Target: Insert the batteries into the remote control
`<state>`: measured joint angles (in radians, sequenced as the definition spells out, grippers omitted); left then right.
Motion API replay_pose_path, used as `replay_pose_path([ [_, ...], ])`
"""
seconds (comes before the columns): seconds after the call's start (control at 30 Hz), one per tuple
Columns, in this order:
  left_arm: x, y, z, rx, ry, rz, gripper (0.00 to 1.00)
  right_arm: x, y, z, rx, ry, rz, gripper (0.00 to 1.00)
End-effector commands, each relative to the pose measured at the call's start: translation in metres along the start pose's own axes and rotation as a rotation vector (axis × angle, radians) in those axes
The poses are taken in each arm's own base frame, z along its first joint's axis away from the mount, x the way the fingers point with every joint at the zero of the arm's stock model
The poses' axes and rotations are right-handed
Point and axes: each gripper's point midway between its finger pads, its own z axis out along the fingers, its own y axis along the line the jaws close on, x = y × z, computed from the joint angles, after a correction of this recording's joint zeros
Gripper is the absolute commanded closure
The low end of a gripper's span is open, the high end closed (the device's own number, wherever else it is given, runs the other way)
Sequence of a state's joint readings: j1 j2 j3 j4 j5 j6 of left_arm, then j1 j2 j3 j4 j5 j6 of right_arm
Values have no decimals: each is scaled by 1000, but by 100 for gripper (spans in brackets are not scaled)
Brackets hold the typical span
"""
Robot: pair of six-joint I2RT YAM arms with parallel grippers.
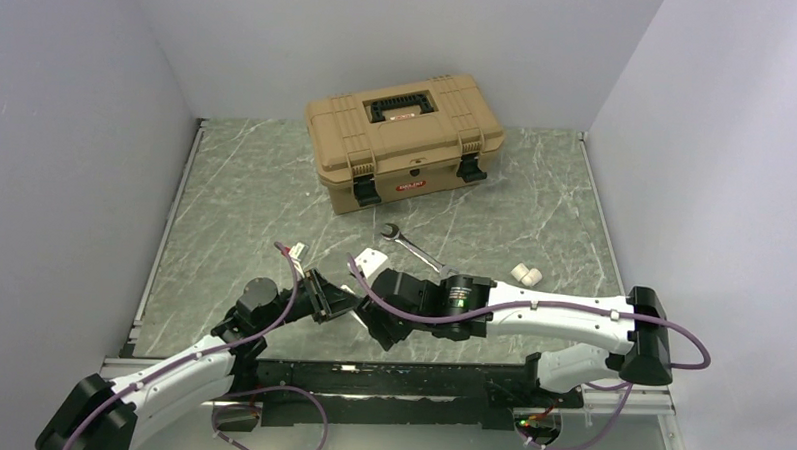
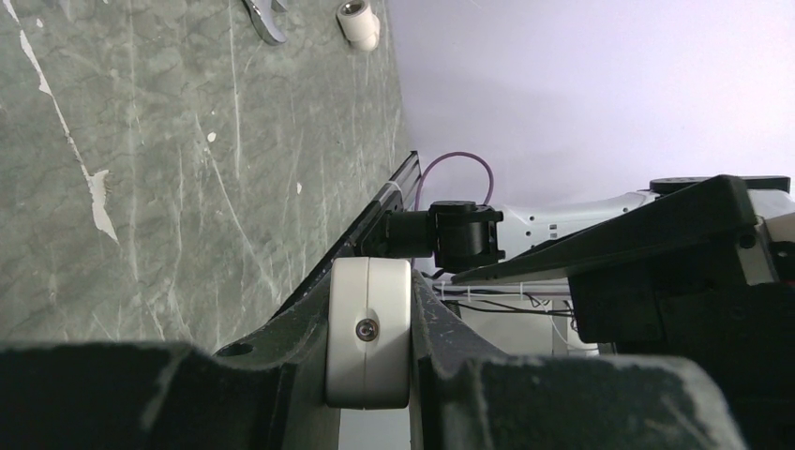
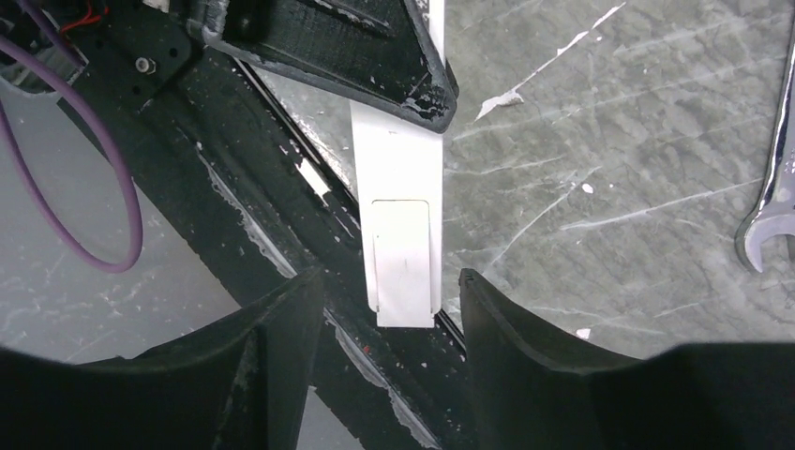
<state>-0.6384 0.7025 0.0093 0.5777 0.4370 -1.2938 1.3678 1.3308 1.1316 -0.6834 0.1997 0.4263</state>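
Green-veined tabletop (image 1: 235, 199) is seen beneath the remote control (image 3: 403, 225), which is pinched above its front edge by the left gripper (image 2: 368, 328). Its free end is flanked, untouched, by the spread fingers of the right gripper (image 3: 386, 291). A wrench (image 1: 414, 248) is seen beyond.

A closed tan toolbox (image 1: 405, 140) with a black handle and black latches sits at the back of a green marbled worktop (image 1: 246, 190). A steel wrench (image 1: 410, 244) lies in front of it, with a small white plastic fitting (image 1: 526, 274) off to the wrench's right.
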Motion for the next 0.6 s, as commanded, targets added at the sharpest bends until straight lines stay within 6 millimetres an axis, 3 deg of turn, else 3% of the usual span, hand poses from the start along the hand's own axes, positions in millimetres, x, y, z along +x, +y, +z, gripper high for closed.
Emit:
replay_pose_path([
  [0.0,5,6,-5,16,-1,19,98,2,-1,5,4,-12,36,45],
  [0.17,5,7,-4,13,1,17,98,-4,-13,6,67,-61,83,48],
  [0.27,5,6,-4,18,3,15,98,-11,-21,7,109,-94,131,44],
  [0.57,5,4,-4,24,1,16,98,-22,-31,12,144,-144,229,44],
])
